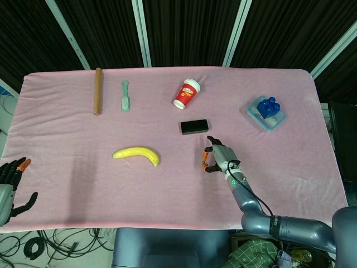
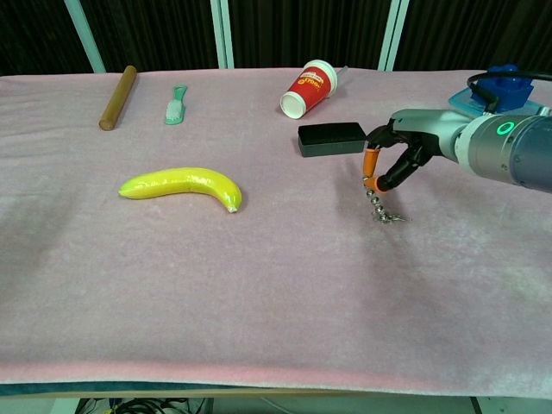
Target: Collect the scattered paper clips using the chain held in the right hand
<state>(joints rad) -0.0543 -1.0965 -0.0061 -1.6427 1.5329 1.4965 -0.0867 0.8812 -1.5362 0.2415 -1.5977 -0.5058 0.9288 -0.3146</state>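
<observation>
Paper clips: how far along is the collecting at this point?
Done: a paper clip appears attached to the chain's lower end. In hand: the right hand pinches the chain's top, dangling it to the cloth. Left: no other loose clips can be made out; left hand idle.

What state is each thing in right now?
Right hand: pinches the chain.
Chain: hanging, lower end at the paper clips on the cloth.
Left hand: empty, fingers apart.
Cup: lying on its side.
Banana: unpeeled, lying flat.
</observation>
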